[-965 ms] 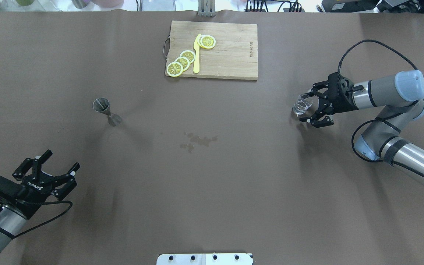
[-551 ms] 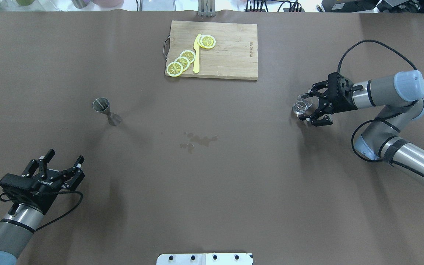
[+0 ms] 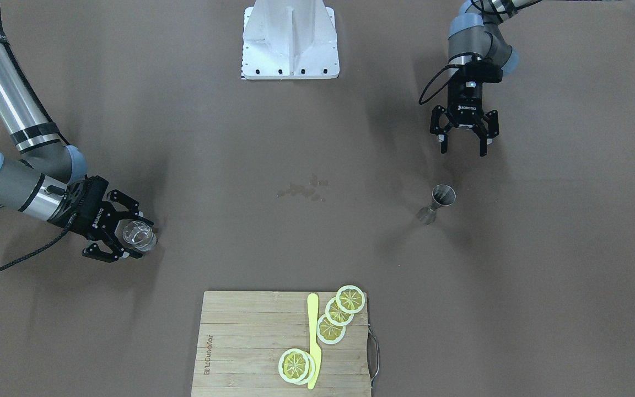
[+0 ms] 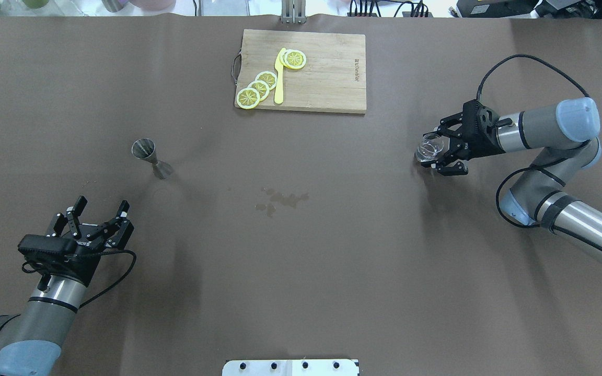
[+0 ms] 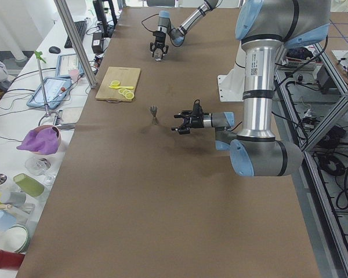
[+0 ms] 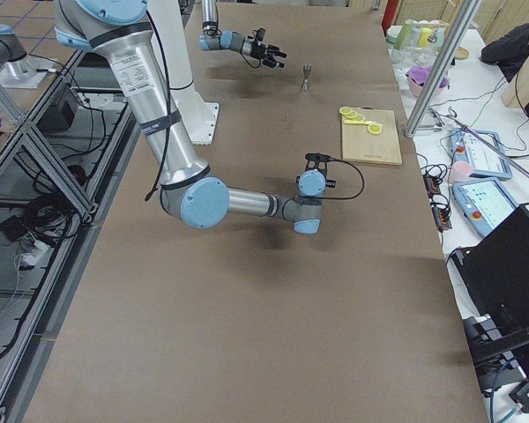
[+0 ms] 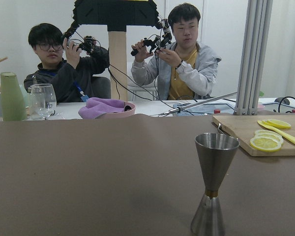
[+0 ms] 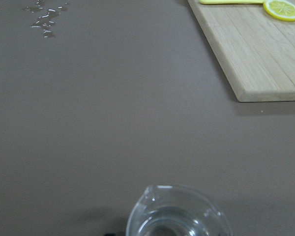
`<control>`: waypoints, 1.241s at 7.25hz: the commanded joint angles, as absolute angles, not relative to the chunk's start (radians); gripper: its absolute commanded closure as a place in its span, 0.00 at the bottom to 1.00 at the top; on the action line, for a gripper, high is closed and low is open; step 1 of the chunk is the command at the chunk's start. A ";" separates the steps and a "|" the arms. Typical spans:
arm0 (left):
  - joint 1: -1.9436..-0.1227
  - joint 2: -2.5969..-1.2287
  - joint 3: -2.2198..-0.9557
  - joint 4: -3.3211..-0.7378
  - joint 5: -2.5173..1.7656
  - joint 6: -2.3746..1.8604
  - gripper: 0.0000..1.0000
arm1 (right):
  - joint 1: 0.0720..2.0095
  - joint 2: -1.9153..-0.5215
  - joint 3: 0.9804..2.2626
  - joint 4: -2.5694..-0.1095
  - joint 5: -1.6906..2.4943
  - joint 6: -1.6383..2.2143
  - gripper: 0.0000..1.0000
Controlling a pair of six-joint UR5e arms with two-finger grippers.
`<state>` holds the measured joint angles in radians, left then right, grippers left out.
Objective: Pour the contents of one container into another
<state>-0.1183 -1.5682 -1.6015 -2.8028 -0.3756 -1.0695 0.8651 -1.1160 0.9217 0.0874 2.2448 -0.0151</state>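
Seemingly glass (image 4: 430, 147), upright on worktop (image 4: 332, 250), is clasped by right hand (image 4: 432, 151), ready for lifting. Left hand (image 4: 102, 204) is spread, empty, aimed at jigger (image 4: 152, 158), likely for steadying.

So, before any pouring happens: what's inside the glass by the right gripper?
The glass seems to hold a little clear liquid and nothing else. Its base is cut off in the wrist view, and the right gripper flanks it in the others, so the amount is unclear.
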 commanded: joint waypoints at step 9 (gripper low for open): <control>-0.300 -1.844 -1.366 -2.737 -0.483 -1.072 0.08 | 0.865 -1.109 0.923 0.087 2.252 0.001 0.80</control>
<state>-0.2814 -1.8203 -1.3916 -2.7364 -0.4643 -1.0722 0.8604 -1.1116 0.9133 0.0863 2.2457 -0.0059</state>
